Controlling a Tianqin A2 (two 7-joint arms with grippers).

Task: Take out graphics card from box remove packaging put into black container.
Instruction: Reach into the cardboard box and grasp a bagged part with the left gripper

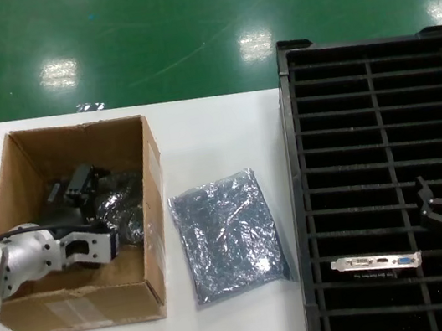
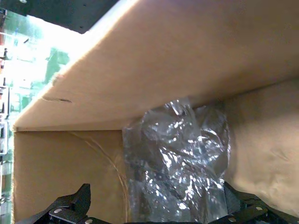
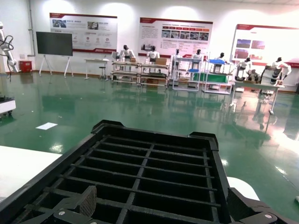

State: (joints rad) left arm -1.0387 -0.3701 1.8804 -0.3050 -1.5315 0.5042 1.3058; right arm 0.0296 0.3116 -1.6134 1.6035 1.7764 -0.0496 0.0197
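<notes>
My left gripper (image 1: 102, 204), jaws spread, reaches inside the box (image 1: 152, 219) toward the bagged card (image 2: 180, 163); next I close on it

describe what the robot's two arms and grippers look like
The left arm is silver-white with rounded joints, a black cable along it, ending in a black left gripper. The right gripper is black, with angular linkage fingers; its arm barely shows.
</notes>
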